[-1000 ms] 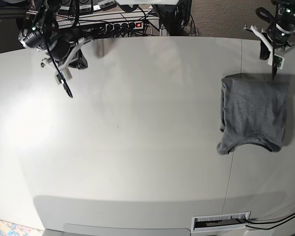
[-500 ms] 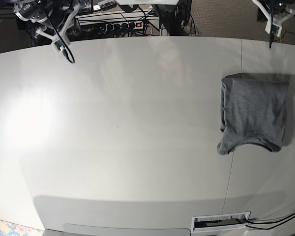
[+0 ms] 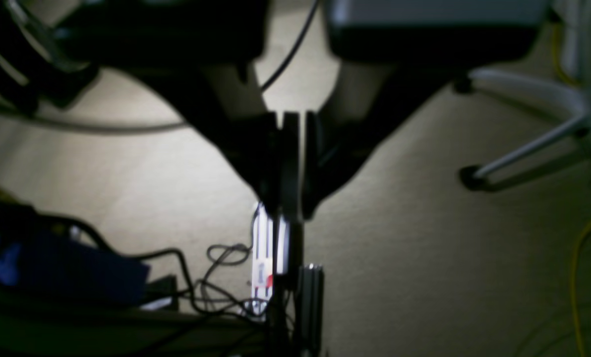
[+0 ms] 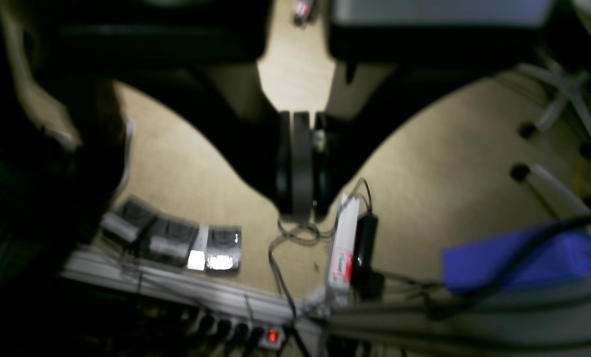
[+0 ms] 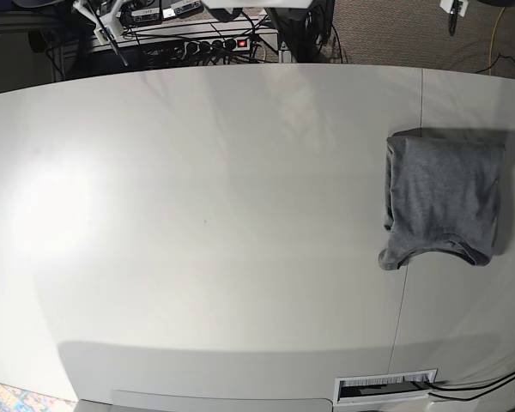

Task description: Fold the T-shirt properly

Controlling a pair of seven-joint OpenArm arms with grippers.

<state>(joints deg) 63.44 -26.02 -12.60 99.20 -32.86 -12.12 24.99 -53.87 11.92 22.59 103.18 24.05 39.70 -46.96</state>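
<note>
Base view: both arms have lifted off; T-shirt (image 5: 445, 199) unmoved.

One T-shirt (image 5: 445, 197), one table (image 5: 197, 223), two grippers, left gripper (image 3: 290, 208), right gripper (image 4: 300, 208)

Both wrist views blurred and dark; floor clutter, cables unreadable. Left gripper (image 3: 291, 198) and right gripper (image 4: 300, 198) only dark silhouettes, arms cut off by base view's top edge. T-shirt (image 5: 444, 199) underside folds hidden. Table (image 5: 197, 215) cropped at edges.
</note>
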